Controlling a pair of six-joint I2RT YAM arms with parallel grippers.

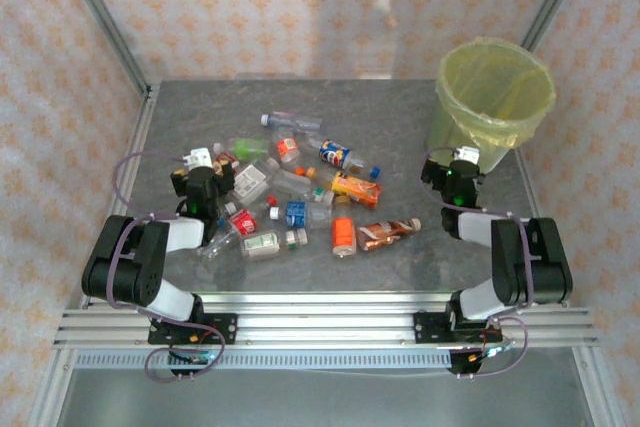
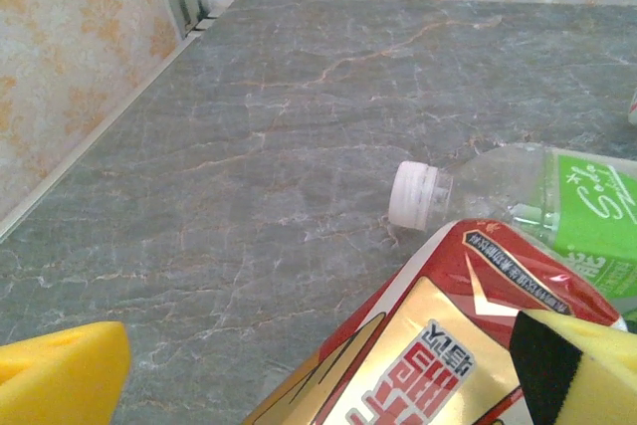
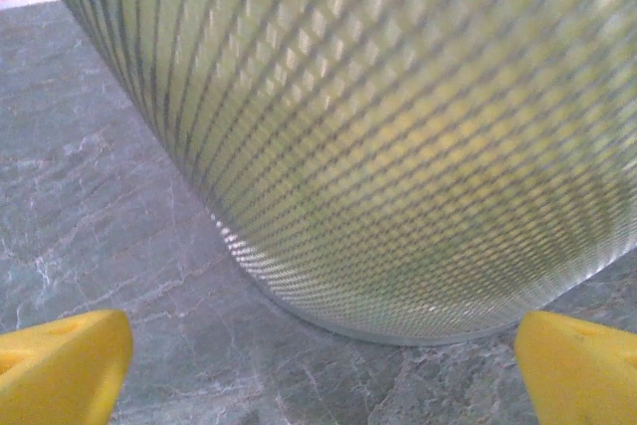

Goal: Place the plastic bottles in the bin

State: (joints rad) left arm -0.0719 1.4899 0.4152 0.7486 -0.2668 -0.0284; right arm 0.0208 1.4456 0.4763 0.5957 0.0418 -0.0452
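Crushed clear plastic bottles [image 1: 300, 197] lie scattered mid-table on the grey stone-patterned table [image 1: 400, 112], with the round yellow-green-lined bin [image 1: 480, 122] at far right. We see our left gripper [image 2: 318, 375] wide at a red-labelled bottle [image 2: 438, 335] and our right gripper [image 3: 318, 365] wide, facing the bin.

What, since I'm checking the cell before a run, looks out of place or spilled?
The bottles lie strewn on their sides across the middle of the table, several of them crumpled. The bin stands upright at the far right corner. No liquid looks spilled.
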